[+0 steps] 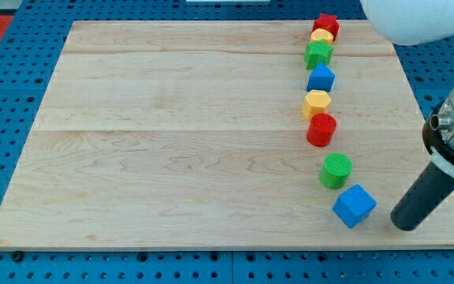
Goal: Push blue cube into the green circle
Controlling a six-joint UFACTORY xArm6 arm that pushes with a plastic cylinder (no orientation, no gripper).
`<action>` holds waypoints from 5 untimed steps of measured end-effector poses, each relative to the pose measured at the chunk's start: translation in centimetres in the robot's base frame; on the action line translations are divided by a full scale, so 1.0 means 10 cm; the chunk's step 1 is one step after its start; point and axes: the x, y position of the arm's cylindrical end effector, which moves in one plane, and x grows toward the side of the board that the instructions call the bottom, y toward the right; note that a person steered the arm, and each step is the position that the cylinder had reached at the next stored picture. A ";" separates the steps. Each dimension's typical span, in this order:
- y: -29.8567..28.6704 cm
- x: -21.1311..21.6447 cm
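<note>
The blue cube [354, 206] lies near the view's bottom right of the wooden board [172, 134]. The green circle [336, 170], a green cylinder, stands just up and left of it, almost touching. My tip [403, 225] rests on the board to the right of the blue cube and slightly lower, a small gap apart from it. The dark rod rises from there toward the view's right edge.
A column of blocks runs up the board's right side: a red cylinder [321, 130], a yellow hexagon [316, 102], a second blue block [321, 78], a green star [318, 54], a yellow block [321, 36] and a red star [326, 24]. The board's right edge lies close to my tip.
</note>
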 end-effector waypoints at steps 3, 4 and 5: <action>-0.47 0.00; -0.62 0.00; -0.66 0.00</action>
